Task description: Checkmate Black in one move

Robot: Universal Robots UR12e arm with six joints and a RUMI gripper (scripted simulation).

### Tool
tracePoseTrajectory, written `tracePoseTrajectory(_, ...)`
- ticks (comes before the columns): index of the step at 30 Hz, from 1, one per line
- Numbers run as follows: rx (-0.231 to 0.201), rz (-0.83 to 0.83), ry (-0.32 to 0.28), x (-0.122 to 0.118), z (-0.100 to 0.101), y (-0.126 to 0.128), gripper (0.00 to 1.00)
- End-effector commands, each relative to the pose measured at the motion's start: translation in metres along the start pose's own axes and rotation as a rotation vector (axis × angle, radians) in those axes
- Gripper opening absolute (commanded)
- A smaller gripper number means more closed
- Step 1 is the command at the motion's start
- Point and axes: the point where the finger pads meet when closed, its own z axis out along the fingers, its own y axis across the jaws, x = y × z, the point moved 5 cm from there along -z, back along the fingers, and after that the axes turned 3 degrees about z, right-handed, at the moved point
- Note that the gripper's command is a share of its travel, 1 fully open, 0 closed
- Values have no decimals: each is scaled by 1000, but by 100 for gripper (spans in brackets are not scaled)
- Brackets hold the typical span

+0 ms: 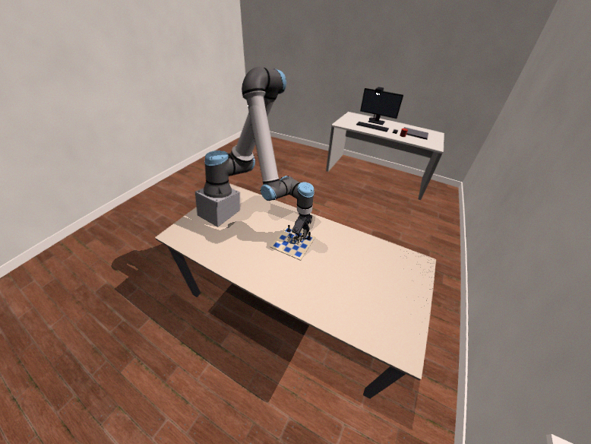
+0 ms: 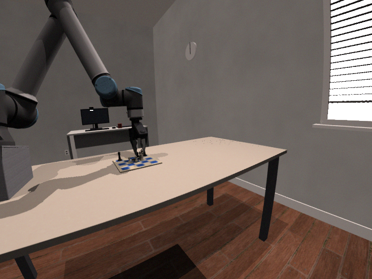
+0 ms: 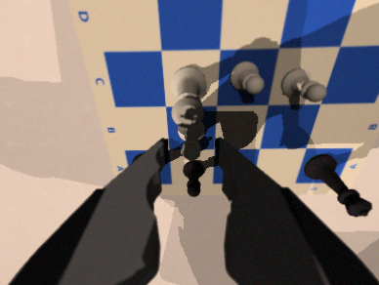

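Matt surfaces on the table, wood grain on the floor

The table point(image 1: 362, 306) top at the centre of the top view looks smooth, matt and pale beige, on dark, plain legs. The floor point(image 1: 95, 363) below shows reddish-brown wooden planks with visible grain. The chessboard point(image 3: 132, 78), filling the upper part of the wrist view, has flat matt blue and cream squares. The pale pieces point(image 3: 188, 93) on it carry a soft sheen; the dark pieces point(image 3: 332, 178) look dull. The gripper point(image 3: 190, 146) fingers look like dark, matt plastic. The arm point(image 2: 83, 50), upper left in the exterior view, has smooth grey tubes with a satin finish and blue joint caps.
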Motion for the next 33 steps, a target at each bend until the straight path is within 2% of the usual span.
tracePoseTrajectory(1,2,-1,0,-1,0,-1,22)
tracePoseTrajectory(12,2,-1,0,-1,-2,-1,22)
tracePoseTrajectory(19,5,0,0,1,-21,-3,22)
tracePoseTrajectory(21,5,0,0,1,-21,-3,22)
tracePoseTrajectory(33,6,0,1,1,-82,-3,22)
